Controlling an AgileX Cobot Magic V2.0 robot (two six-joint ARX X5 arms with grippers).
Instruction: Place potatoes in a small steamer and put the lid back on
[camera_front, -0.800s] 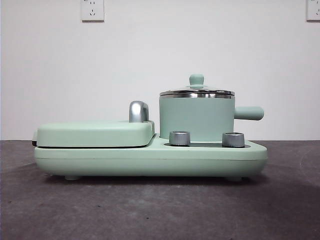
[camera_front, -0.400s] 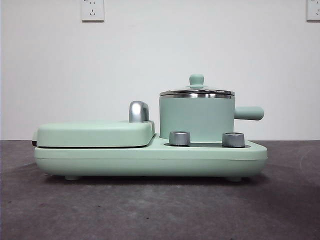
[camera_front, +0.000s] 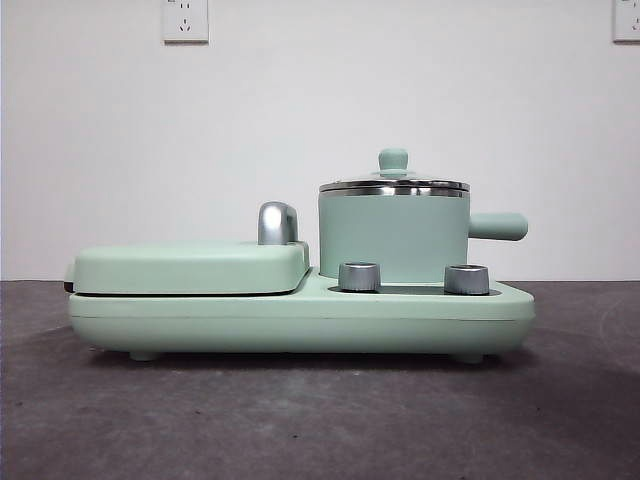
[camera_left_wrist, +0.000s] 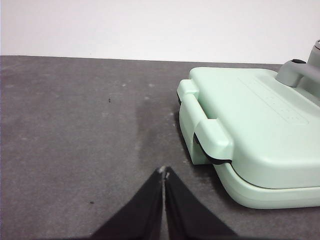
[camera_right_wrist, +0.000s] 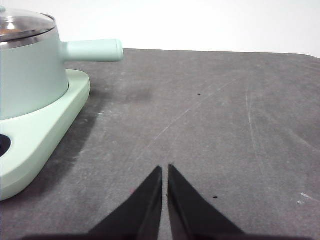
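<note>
The small steamer (camera_front: 393, 238), a mint-green pot with a steel rim and a stubby side handle (camera_front: 498, 226), stands on the right half of the mint-green appliance base (camera_front: 300, 318). The glass lid (camera_front: 393, 184) with its mint knob (camera_front: 393, 160) sits on the steamer. The right wrist view shows the steamer (camera_right_wrist: 27, 75) and lid (camera_right_wrist: 22, 24) too. No potatoes are in view. My left gripper (camera_left_wrist: 164, 172) is shut with nothing in it, low over the dark table off the griddle end. My right gripper (camera_right_wrist: 165, 170) is also shut on nothing, over bare table off the steamer's handle side.
A flat mint-green griddle cover (camera_front: 190, 266) with a chrome handle (camera_front: 278, 222) takes the base's left half; it shows in the left wrist view as well (camera_left_wrist: 255, 125). Two steel dials (camera_front: 360, 276) (camera_front: 466, 279) sit in front of the steamer. A white wall stands behind the dark table (camera_front: 300, 420).
</note>
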